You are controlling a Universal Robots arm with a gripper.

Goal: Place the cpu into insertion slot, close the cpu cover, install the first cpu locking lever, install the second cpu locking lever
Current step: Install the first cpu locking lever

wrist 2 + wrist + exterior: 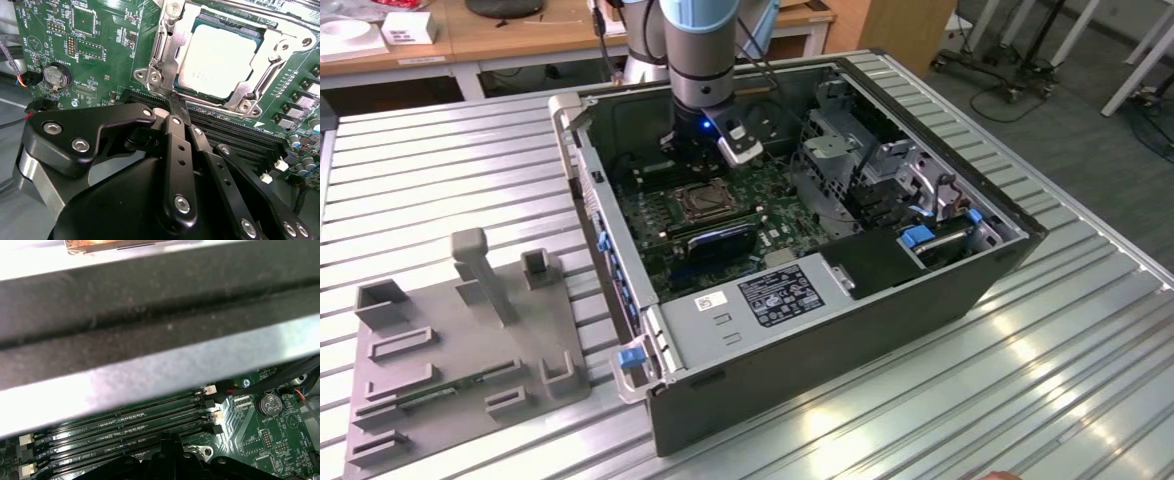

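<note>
Claw: I am holding my gripper [173,106] with its fingers pressed together and nothing visible between them; the tips are hovering at the corner of the socket frame, on the side nearest the memory slots [125,422]; I cannot tell whether they are touching the metal.
Arm: in the exterior view I am reaching down from above into the open computer case [854,300]; the gripper is hanging near the socket.
Cpu: the cpu [220,57] is lying flat in the insertion slot; its pale metal top is facing up.
Cpu cover: the cpu cover [162,50] is lying down over the socket; its metal frame is surrounding the chip and leaving the chip's top showing through the open centre.
Board: the green motherboard [95,50] is carrying the socket; a coin battery [55,76] is sitting well apart from it.
Surroundings: the case is resting on a slatted metal table [440,170]; a grey fixture tray [467,340] is lying beside the case on the exterior view's left, well apart from my gripper.
</note>
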